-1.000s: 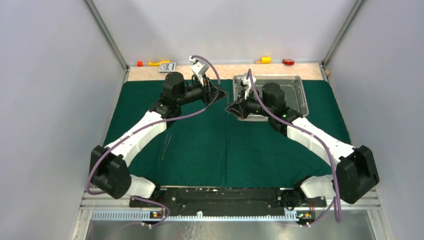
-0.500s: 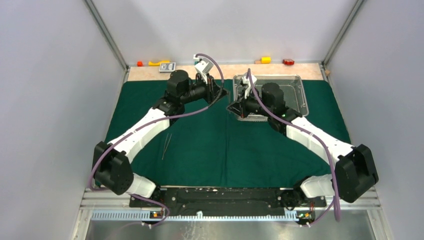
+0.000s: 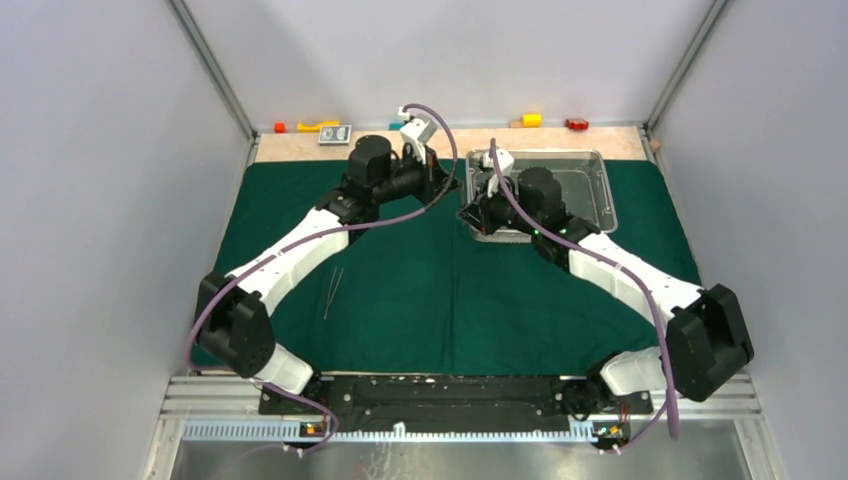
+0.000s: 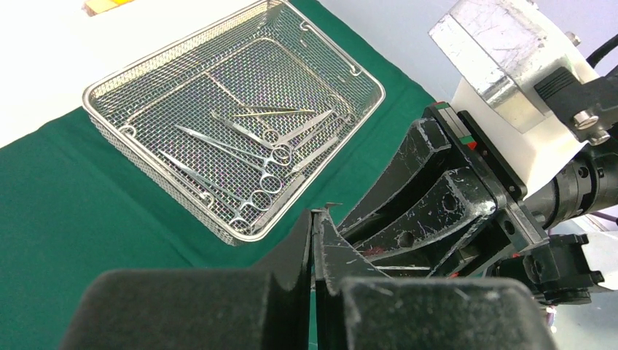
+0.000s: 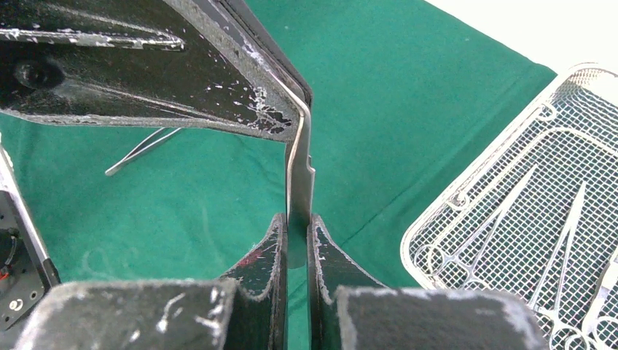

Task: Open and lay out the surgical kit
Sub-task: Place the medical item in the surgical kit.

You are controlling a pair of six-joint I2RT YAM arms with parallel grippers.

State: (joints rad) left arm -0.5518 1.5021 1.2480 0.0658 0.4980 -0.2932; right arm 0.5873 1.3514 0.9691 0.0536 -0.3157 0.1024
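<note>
Right gripper (image 5: pixel 297 222): clamped on the near end of one slim steel instrument (image 5: pixel 299 182), a flat tweezer-like strip standing straight out from its fingertips.
Left gripper (image 4: pixel 315 232): closed too. Your right wrist view shows its tips meeting the far end of that same strip, so I read this as a handover with both ends held.
Axis: the strip's long axis runs along the line between the two grippers, with the right fingertips at one end and the left at the other.
Where it hangs: above the green cloth (image 3: pixel 440 290), just beside the near-left corner of the wire-mesh tray (image 4: pixel 162 175), which sits at the cloth's far right.
Which way next: bare cloth lies to the left and toward the arm bases, where the laid-out tweezers (image 3: pixel 333 292) rest. Your left arm is the nearer one for that spot, so the right would have to let go first (my judgement, not something seen).
Count, in the tray: roughly seven tray instruments (image 4: pixel 262 157), several of them ring-handled. They overlap, so you won't get an exact number.
Count, elsewhere: one piece on the cloth, one between the grippers, one tray, one cloth.
</note>
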